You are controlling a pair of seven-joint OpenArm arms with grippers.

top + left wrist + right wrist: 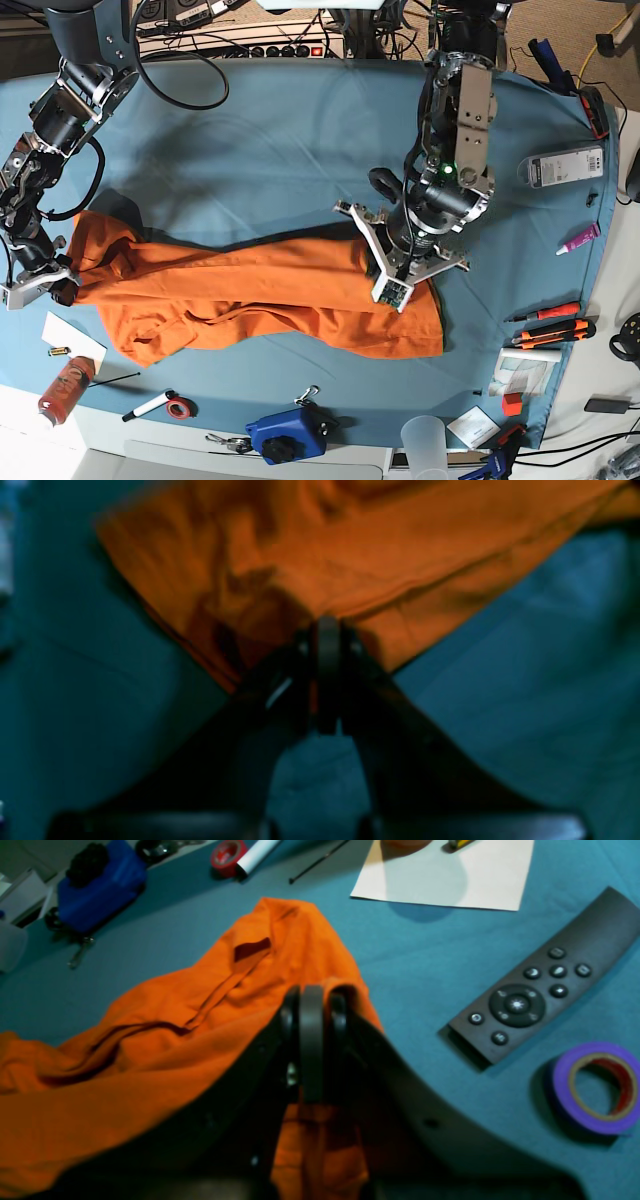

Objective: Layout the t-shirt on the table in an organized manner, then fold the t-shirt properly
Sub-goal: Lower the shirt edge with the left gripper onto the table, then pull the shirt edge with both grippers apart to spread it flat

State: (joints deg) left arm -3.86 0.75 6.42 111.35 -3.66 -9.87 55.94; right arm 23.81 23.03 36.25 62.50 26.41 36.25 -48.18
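The orange t-shirt [260, 295] lies stretched out and wrinkled across the teal table [280, 140], from the left edge to right of the middle. My left gripper [327, 627] is shut on a fold at the shirt's hem [350, 565]; in the base view it [400, 265] holds up the shirt's right end. My right gripper [312, 992] is shut on a bunched ridge of the shirt [150, 1050], which is lifted well off the cloth. In the base view this gripper [58, 285] sits at the shirt's far left end.
Beside my right gripper lie a black remote [545, 990], a purple tape roll [595, 1087], a white sheet [445, 875] and a red tape roll [227, 855]. A blue device [288, 435], a cup [428, 440], a red bottle [65, 388] and tools [550, 325] line the near and right edges.
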